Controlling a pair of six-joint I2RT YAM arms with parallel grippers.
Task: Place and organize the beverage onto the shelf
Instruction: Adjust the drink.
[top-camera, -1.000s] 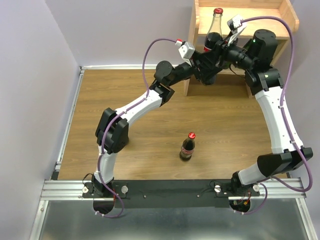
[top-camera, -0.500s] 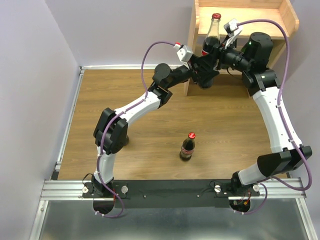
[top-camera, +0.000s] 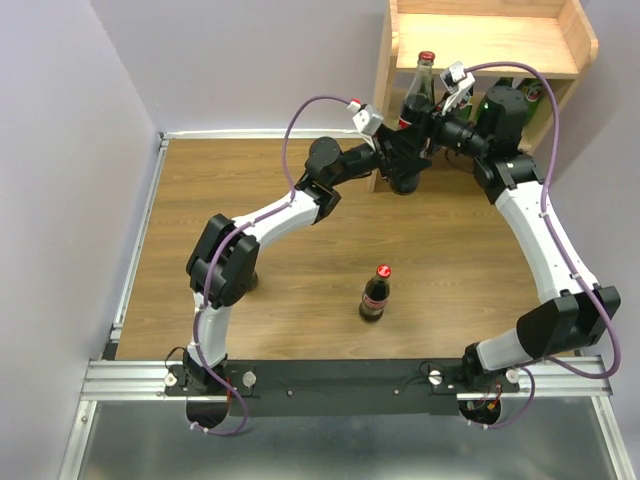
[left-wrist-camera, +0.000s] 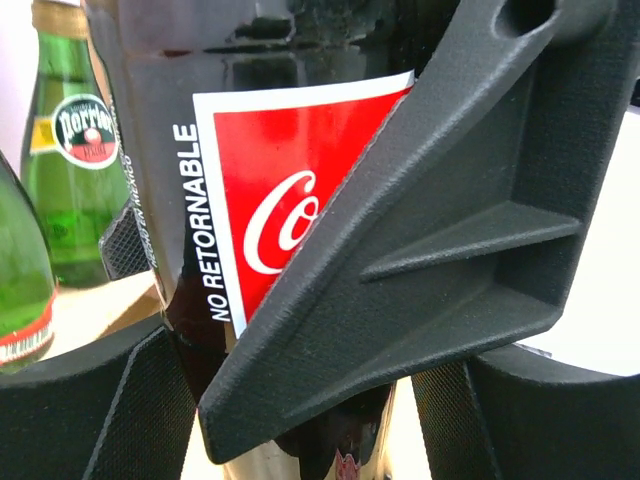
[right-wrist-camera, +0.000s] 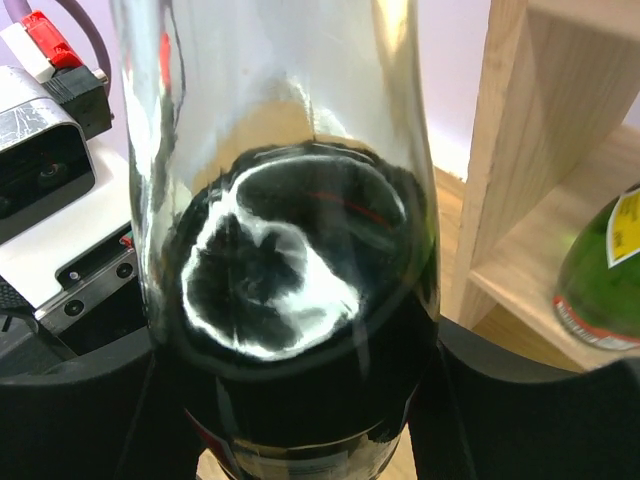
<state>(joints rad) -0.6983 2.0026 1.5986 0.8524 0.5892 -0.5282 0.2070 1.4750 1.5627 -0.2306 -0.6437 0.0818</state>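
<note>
The bottle (top-camera: 419, 88) has come down in front of the shelf (top-camera: 583, 40), from top-board height to the lower tier. The right hand (top-camera: 435, 125) grips it; we cannot tell whether the left hand (top-camera: 403, 160), around its label, still holds. Placement remains

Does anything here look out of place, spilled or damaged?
Nothing looks spilled or damaged. One lone cola bottle stands upright on the table, apart from the shelf. The right tool grips a second cola bottle at the shelf.

Both arms stretch to the upper centre of the top view; the right gripper (right-wrist-camera: 295, 400) clamps the cola bottle (top-camera: 421, 85), the left gripper (left-wrist-camera: 300, 420) brackets it from the left (contact unclear).
</note>
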